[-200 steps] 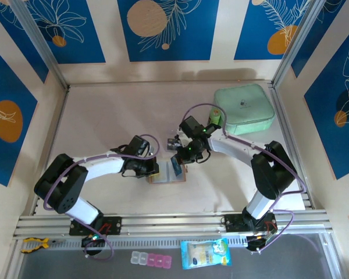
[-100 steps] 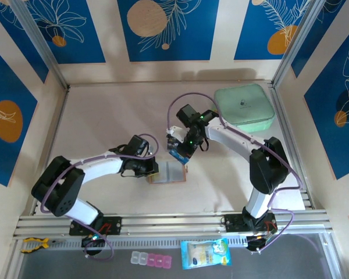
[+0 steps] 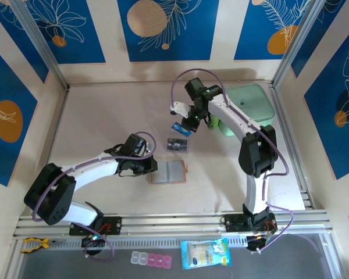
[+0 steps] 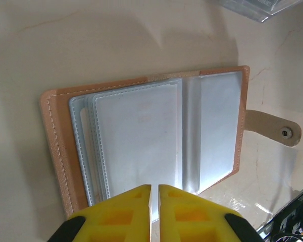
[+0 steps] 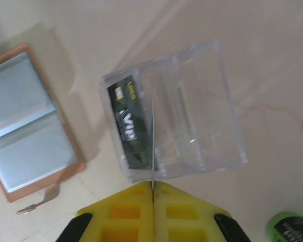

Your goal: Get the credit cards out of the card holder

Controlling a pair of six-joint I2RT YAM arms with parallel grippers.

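Note:
The tan card holder (image 3: 167,172) lies open on the table, its grey pockets (image 4: 141,136) facing up and its snap tab (image 4: 275,128) pointing right. My left gripper (image 4: 154,194) hovers just above the holder's left edge, jaws shut to a thin slit with nothing between them. My right gripper (image 3: 187,123) is further back, shut on a blue credit card (image 3: 180,129), which shows edge-on (image 5: 152,136) in the right wrist view. Below it stands a clear plastic box (image 5: 192,116) with a dark credit card (image 5: 129,123) inside.
A mint-green zip case (image 3: 250,107) sits at the back right, with a small green object (image 5: 290,229) beside it. Pill boxes (image 3: 151,259) and a blue packet (image 3: 205,254) lie beyond the front rail.
My right gripper has drawn the blue card up out of the holder and carried it toward the back, over the clear box. The left gripper has let go of the holder and lifted a little.

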